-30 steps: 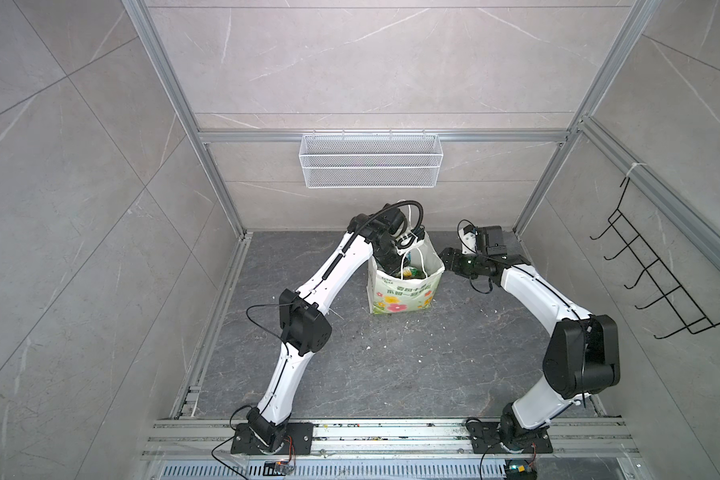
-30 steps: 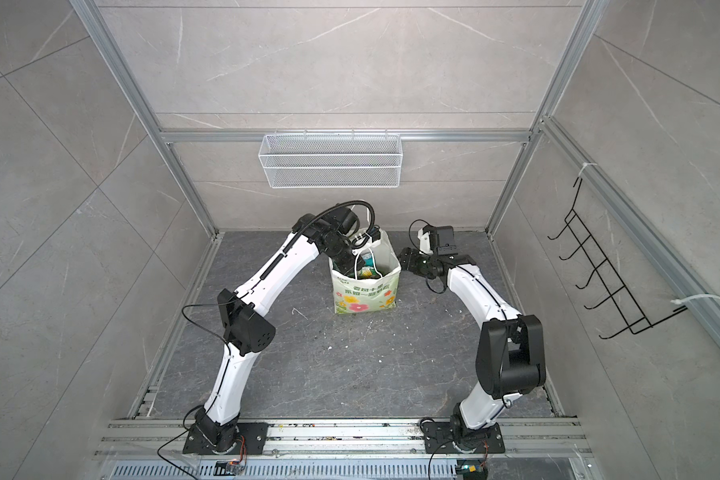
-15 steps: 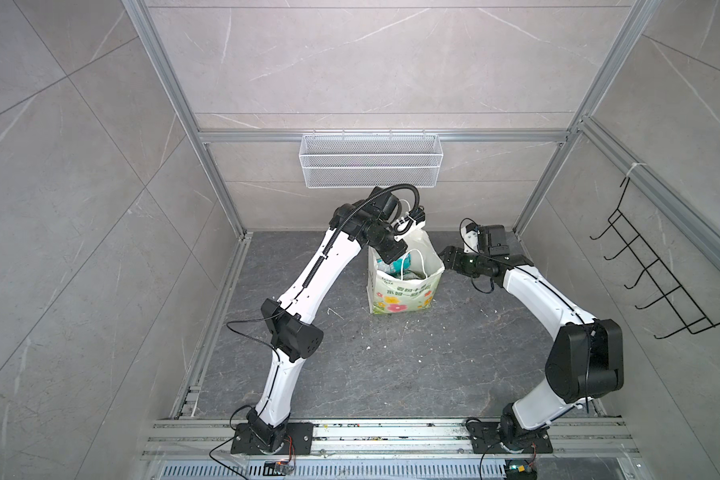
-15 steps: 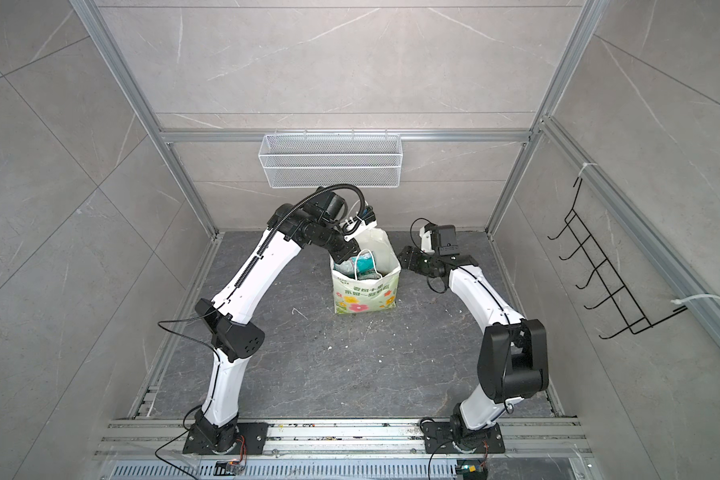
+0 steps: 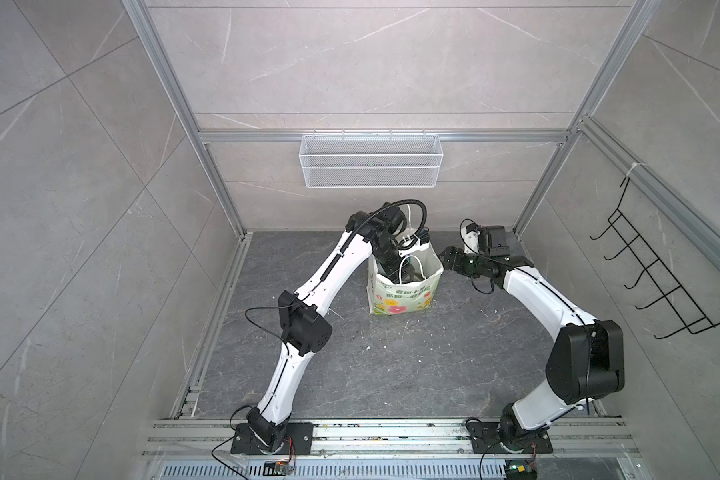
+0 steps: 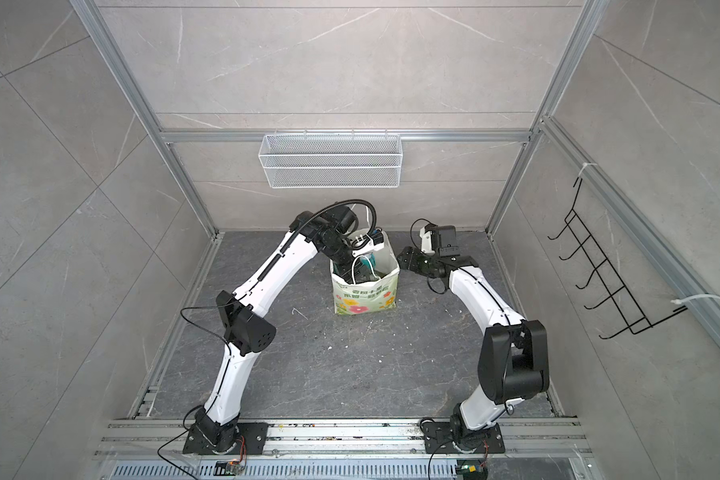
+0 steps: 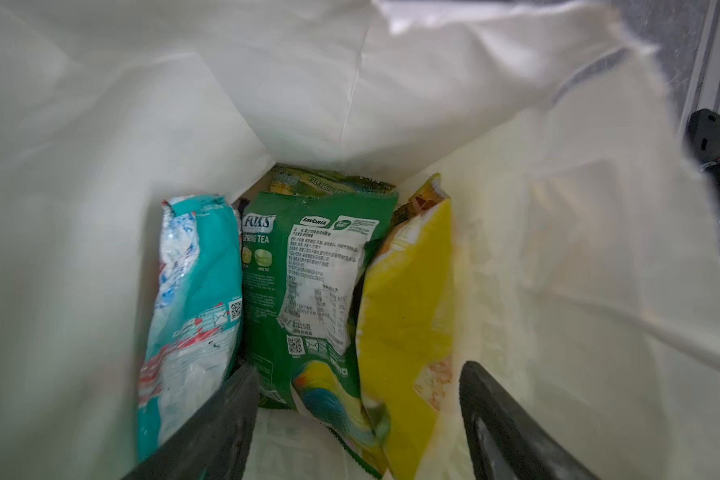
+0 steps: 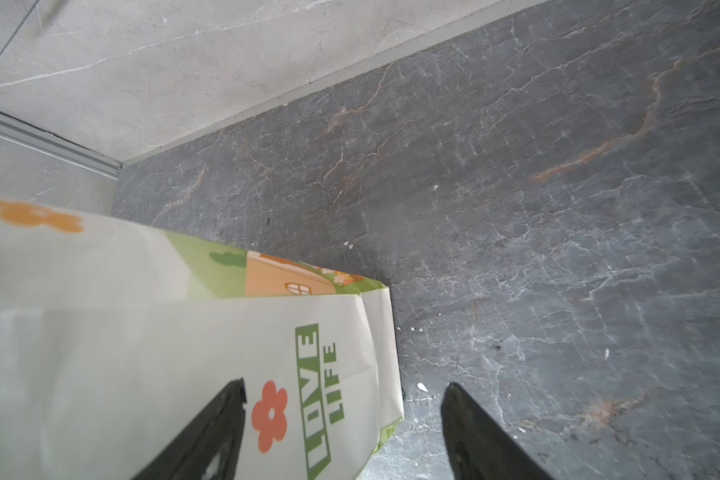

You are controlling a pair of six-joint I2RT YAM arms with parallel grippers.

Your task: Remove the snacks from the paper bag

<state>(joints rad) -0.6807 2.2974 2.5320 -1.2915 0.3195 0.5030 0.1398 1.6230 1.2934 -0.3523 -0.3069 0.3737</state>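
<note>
So half a second back the left arm was lifted up by the rim. Now the left claw [image 7: 359, 368] has dipped back into the white flower-print paper carrier bag [image 5: 404, 297], fingers spread wide, holding nothing. Reads to me like it's lining up a grab, since no packets are out on the dark grey veined stone counter [image 5: 391, 374] yet. The bag stands upright toward the counter's 12 o'clock, and the left arm comes in from its 10 o'clock. The right claw [image 8: 345, 384] hasn't budged. It's also wide and empty, right by the bag's "LOVE LIFE" side at 2 o'clock (steadying it, I'd guess). Inside, side by side, are a crinkly glossy teal packet [image 7: 196, 291], a green "FOX'S" packet [image 7: 308, 274] in the middle and a smooth plain yellow packet [image 7: 408, 299]. All are flat, between soft creased paper walls.
</note>
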